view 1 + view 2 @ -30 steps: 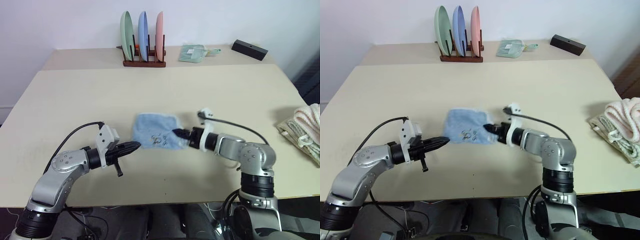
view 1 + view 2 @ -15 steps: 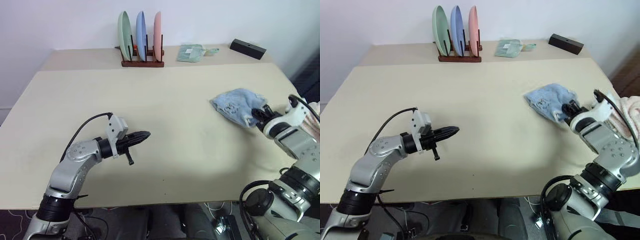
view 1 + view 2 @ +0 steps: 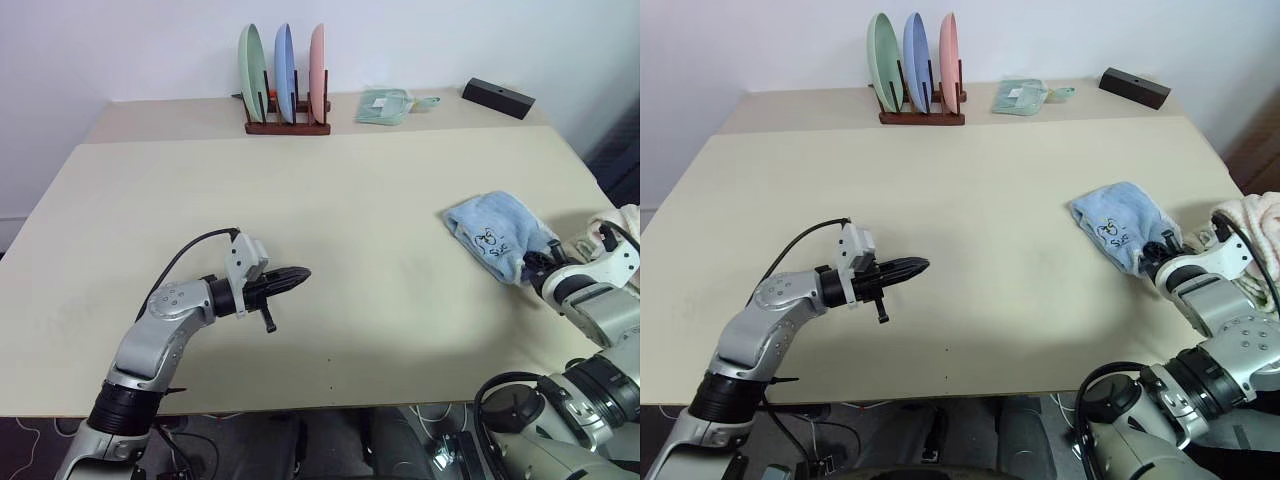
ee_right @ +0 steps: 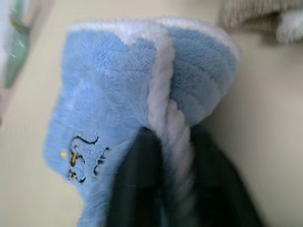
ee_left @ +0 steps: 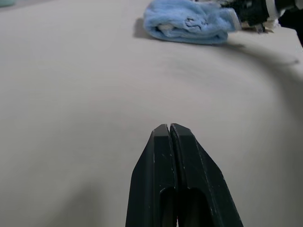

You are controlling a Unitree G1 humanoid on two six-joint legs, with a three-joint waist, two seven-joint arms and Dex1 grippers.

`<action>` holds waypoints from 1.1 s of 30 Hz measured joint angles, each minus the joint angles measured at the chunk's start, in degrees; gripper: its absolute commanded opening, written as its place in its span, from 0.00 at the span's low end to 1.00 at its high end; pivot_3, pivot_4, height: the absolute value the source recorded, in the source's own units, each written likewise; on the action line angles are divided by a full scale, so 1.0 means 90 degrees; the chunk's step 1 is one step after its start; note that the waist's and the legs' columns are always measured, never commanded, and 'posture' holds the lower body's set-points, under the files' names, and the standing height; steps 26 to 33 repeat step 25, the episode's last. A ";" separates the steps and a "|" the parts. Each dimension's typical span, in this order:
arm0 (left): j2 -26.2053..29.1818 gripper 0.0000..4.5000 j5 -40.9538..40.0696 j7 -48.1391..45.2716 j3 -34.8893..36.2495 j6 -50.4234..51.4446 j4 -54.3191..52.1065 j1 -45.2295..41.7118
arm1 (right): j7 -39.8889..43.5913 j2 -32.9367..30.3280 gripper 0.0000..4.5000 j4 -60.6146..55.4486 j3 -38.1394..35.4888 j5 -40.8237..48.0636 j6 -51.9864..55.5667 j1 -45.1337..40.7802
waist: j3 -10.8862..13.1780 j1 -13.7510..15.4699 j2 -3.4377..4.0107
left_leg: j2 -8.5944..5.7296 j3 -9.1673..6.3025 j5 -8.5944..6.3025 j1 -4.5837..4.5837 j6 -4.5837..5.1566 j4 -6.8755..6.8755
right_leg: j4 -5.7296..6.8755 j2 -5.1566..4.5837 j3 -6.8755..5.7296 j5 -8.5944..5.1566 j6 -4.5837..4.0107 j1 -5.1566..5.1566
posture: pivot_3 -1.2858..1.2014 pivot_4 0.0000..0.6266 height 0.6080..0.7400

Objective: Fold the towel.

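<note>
Where the right gripper (image 4: 163,189) meets the towel (image 3: 497,234), its two dark fingers (image 4: 135,184) are seen parted, one on each side of the white piped edge, which runs down between them; whether that edge is actually pinched or merely straddled cannot be told. The light blue towel is bunched into a loose folded heap on the right part of the worktop (image 3: 330,200), embroidered dark mark facing up, its near end at the right gripper. The left gripper (image 5: 169,128) is held over bare worktop on the left, well apart from the towel, its black fingers (image 5: 156,161) pressed flat together with nothing between them. A cream-pink knitted cloth (image 3: 1252,215) is noted just beyond the right gripper at the worktop's right edge, close to the towel but apart from it. At the far edge a wooden rack (image 3: 288,125) is seen holding three upright plates, green, blue and pink; a small pale green dustpan (image 3: 386,105) lies to its right, and a black block (image 3: 498,98) farther right.
</note>
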 measured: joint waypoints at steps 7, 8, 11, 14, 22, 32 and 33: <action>0.0006 0.00 0.0044 0.0160 0.0165 -0.0151 0.0238 -0.0065 | 0.0971 -0.1407 0.87 -0.0504 0.1709 -0.0847 -0.1306 0.0795 | 0.0000 -0.0024 0.0004 | 0.0005 0.0003 0.0001 0.0005 0.0000 0.0000 | 0.0001 0.0006 0.0000 0.0000 0.0001 0.0003 | 0.52 0.24 0.85; 0.0006 0.00 0.0053 0.0237 0.0276 -0.0202 0.0276 -0.0066 | 0.1192 -0.1629 0.87 -0.0523 0.2005 -0.0996 -0.1541 0.0918 | 0.0000 -0.0024 0.0004 | 0.0004 0.0005 0.0001 0.0004 -0.0002 0.0001 | 0.0001 0.0005 0.0000 0.0000 0.0001 0.0003 | 0.52 0.24 0.85; 0.0005 0.00 0.0209 0.0658 0.0657 -0.0466 0.0560 -0.0087 | 0.2066 -0.2156 0.87 -0.0542 0.2717 -0.1300 -0.2342 0.1057 | 0.0000 -0.0021 0.0004 | 0.0004 0.0006 0.0002 0.0006 -0.0004 0.0002 | 0.0000 0.0006 0.0000 0.0000 0.0001 0.0004 | 0.52 0.24 0.85; 0.0018 0.00 0.0527 0.1235 0.1069 -0.0757 0.0963 -0.0111 | 0.3447 -0.2879 0.87 -0.0791 0.3986 -0.1745 -0.3502 0.1425 | 0.0001 -0.0013 0.0001 | 0.0006 0.0004 0.0005 0.0006 -0.0009 0.0002 | -0.0002 0.0008 -0.0002 0.0000 0.0002 0.0005 | 0.52 0.24 0.85; 0.0310 0.00 0.0724 0.1620 0.1605 -0.1002 0.0458 0.0944 | 0.5722 -0.2854 0.87 -0.0258 0.6021 -0.2309 -0.5383 0.1473 | 0.0005 0.0006 -0.0016 | 0.0002 0.0001 0.0015 0.0005 -0.0027 0.0006 | -0.0015 0.0000 -0.0003 0.0000 0.0003 0.0012 | 0.52 0.24 0.85; 0.0305 0.00 0.0708 0.1726 0.1690 -0.0954 0.0052 0.1286 | 0.6182 -0.2709 0.87 0.0100 0.6320 -0.2426 -0.5722 0.1271 | 0.0006 0.0055 -0.0018 | 0.0002 -0.0009 0.0014 0.0003 -0.0026 0.0006 | -0.0014 0.0000 -0.0010 0.0001 0.0002 0.0014 | 0.52 0.24 0.85; 0.0305 0.00 0.0708 0.1726 0.1690 -0.0954 0.0052 0.1286 | 0.6182 -0.2709 0.87 0.0100 0.6320 -0.2426 -0.5722 0.1271 | 0.0006 0.0055 -0.0018 | 0.0002 -0.0009 0.0014 0.0003 -0.0026 0.0006 | -0.0014 0.0000 -0.0010 0.0001 0.0002 0.0014 | 0.52 0.24 0.85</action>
